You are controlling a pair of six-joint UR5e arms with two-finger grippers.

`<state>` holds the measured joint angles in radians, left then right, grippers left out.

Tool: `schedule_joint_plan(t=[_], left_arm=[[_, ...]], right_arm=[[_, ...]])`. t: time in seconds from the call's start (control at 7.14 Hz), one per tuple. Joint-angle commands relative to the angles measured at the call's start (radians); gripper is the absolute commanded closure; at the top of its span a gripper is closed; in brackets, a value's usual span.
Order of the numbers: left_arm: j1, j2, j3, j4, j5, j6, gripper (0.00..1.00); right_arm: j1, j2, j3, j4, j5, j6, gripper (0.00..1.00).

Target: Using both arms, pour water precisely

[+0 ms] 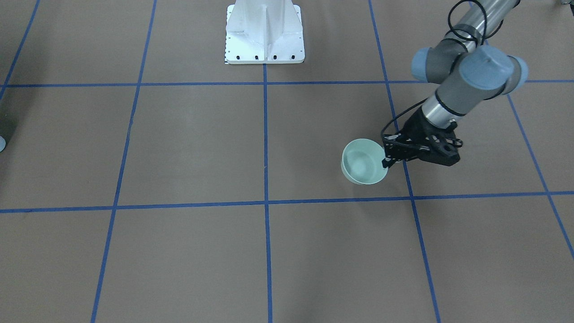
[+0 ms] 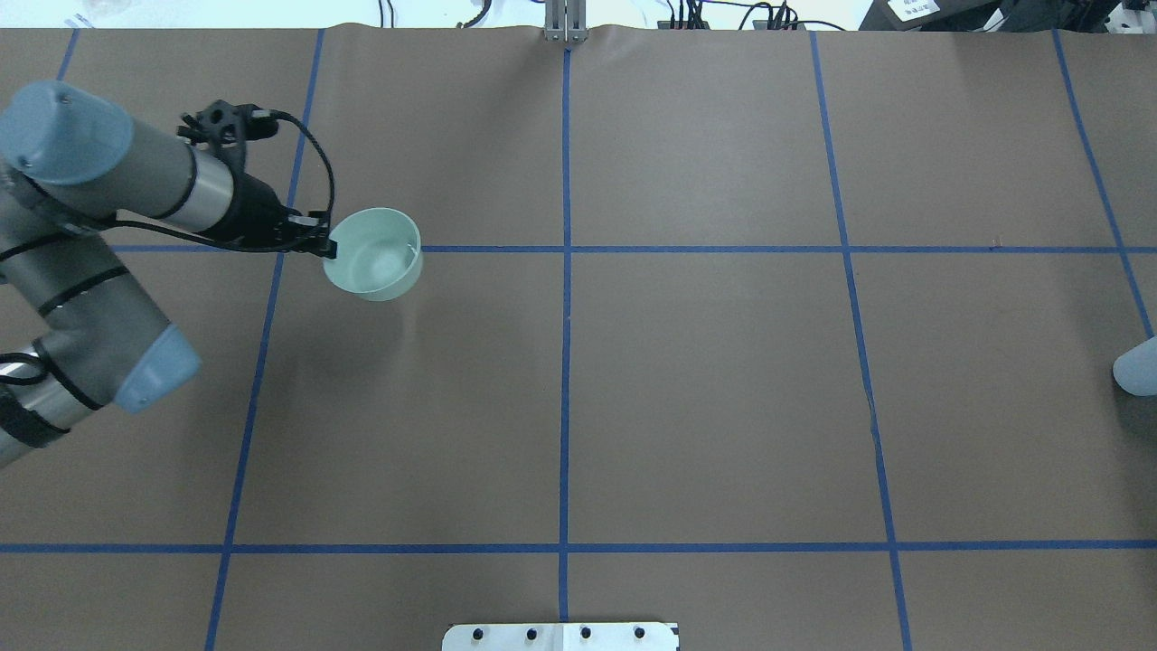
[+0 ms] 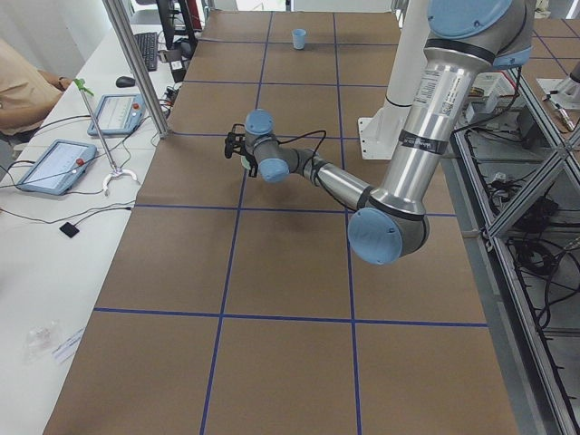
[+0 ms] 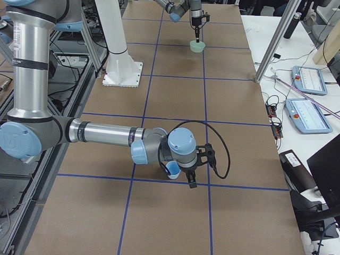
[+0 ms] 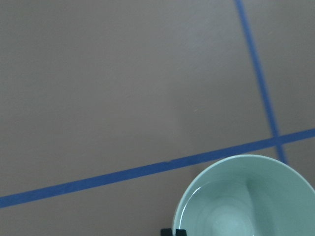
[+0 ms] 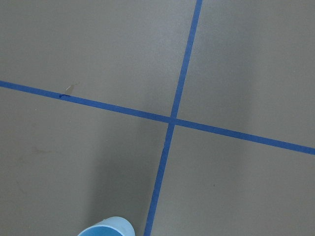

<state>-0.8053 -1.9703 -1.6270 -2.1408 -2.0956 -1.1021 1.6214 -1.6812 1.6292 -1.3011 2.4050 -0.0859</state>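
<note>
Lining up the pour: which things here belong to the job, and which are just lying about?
Job: left pincer, mint-green bowl, water in it, blue cup, right arm.
Lying about: white pedestal, control tablets.

Shallow clear water [image 5: 220, 219] in mint-green bowl [image 5: 288, 189]

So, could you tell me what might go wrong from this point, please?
The left tool pinches the green bowl at one spot on its rim, so it may tilt or slip and spill the water. The blue cup at the right arm is far across the table; a misaligned pour could miss it.
</note>
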Motion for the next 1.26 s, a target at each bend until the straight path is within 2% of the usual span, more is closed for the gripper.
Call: schedule_joint_plan(t=[0.0,0.28,0.7,0.84,0.98,1.12], left_arm=[[0.156,-0.17,0.019,0.138,0.133,-0.115,1.0],[0.256,-0.307,0.076,0.249,0.241,-0.171,1.0],[0.278,-0.32,0.108,0.249,0.267,-0.176,1.0],[0.278,-0.32,0.121,0.248,0.267,-0.174,0.9],[0.279,-0.321,0.133,0.243,0.267,-0.174,0.62],[0.279,-0.321,0.134,0.243,0.267,-0.174,0.39]], right_arm=[[0.0,0.0,0.0,0.0,-0.001,0.0,0.0],[0.0,0.0,0.0,-0.001,0.0,0.002,0.0],[0.0,0.003,0.0,0.0,-0.001,0.002,0.0],[0.0,0.005,0.0,-0.001,0.0,0.002,0.0],[0.0,0.005,0.0,0.0,-0.001,0.003,0.0],[0.0,0.005,0.001,0.0,0.0,0.026,0.0]])
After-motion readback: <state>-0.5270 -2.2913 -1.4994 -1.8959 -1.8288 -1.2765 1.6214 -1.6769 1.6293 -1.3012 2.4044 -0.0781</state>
